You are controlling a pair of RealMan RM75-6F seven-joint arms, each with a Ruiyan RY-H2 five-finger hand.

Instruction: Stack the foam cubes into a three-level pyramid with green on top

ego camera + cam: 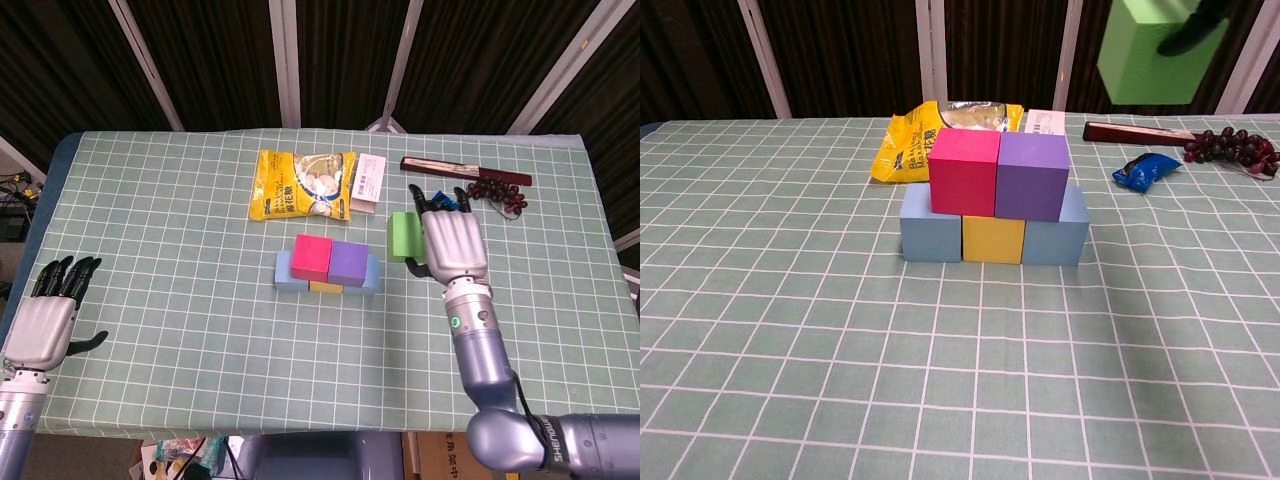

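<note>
Clearly, the green foam cube (pixel 404 236) was gripped in the right hand (pixel 452 246) and was held in the air, well above the cloth, to the right of the stack and not yet over it; in the chest view the green foam cube (pixel 1148 50) was seen high near the frame's top, with only dark fingertips (pixel 1193 30) across its right side. The two lower levels were already built near the middle of the table (pixel 180 300): a blue cube (pixel 931 225), a yellow cube (pixel 993 239) and a second blue cube (pixel 1058 232) were set touching in a row, and a pink cube (pixel 964 171) and a purple cube (pixel 1033 175) were seated side by side upon them. The left hand (pixel 48 318) was rested near the table's front left corner, fingers apart and nothing held. For the step to be done well, it was judged that the green cube should be carried leftward until centred over the seam between the pink and purple cubes, kept level, and lowered straight down so that both were loaded evenly. Foam being light, a sideways brush was thought likely to shift the upper pair, so the fingers would best be opened only once the cube was settled, and drawn away upward or to the right. A yellow snack bag (pixel 300 184), a blue wrapper (pixel 1146 169) and dark grapes (pixel 1232 146) lay toward the far edge, well apart from the stack.
</note>
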